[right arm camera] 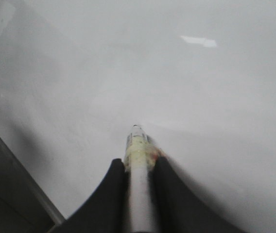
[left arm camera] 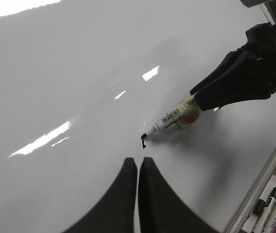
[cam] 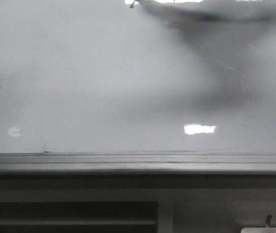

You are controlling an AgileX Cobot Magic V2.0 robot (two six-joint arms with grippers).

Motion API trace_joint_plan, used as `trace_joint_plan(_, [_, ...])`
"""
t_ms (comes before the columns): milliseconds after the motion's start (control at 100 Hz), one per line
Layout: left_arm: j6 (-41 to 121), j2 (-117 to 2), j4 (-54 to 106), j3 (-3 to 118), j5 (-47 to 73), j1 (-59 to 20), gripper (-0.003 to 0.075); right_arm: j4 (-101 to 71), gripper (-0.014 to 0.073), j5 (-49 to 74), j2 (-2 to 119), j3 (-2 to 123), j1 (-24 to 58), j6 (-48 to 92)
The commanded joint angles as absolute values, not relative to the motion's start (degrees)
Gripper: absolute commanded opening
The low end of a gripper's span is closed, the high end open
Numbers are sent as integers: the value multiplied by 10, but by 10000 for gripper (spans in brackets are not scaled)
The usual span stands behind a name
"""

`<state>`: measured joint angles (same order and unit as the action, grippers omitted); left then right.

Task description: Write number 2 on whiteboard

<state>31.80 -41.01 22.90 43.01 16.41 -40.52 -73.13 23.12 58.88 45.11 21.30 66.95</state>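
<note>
The whiteboard (cam: 104,87) fills the front view, glossy pale grey with glare spots; neither gripper shows clearly there. In the left wrist view my right gripper (left arm camera: 199,97) is shut on a white marker pen (left arm camera: 169,118) with yellowish tape. The pen's black tip touches the whiteboard (left arm camera: 55,87). Of the number 2, only a short black hooked stroke (left arm camera: 143,141) shows at the tip. My left gripper (left arm camera: 138,162) is shut and empty, well back from that stroke. In the right wrist view the right gripper (right arm camera: 137,165) holds the pen (right arm camera: 138,145) against the board; the stroke is hidden.
A grey ledge (cam: 128,162) runs along the board's lower edge, also seen in the left wrist view (left arm camera: 259,184). Several spare markers (left arm camera: 271,208) lie in a tray beyond it. A dark blurred shadow (cam: 215,19) lies at the board's upper right.
</note>
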Motion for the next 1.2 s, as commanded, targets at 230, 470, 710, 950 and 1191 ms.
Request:
trace_joint_plan(230, [311,-409,239,444,120,-404,-20,-739,-54,139,549,439,207,651])
trace_joint_plan(470, [311,-409,239,444,120,-404,-20,-739,-54,106,500,377,207,645])
trace_joint_plan(710, [311,-409,239,444,120,-404,-20,-745,-54,139,486,329,207,642])
trace_joint_plan(950, [311,-409,239,444,119,-404,-20,-745,-54,196,522,325,208,642])
trace_joint_plan(1191, [311,-409,239,444,119,-404,-20,-750,-54,216,553,325,211,642])
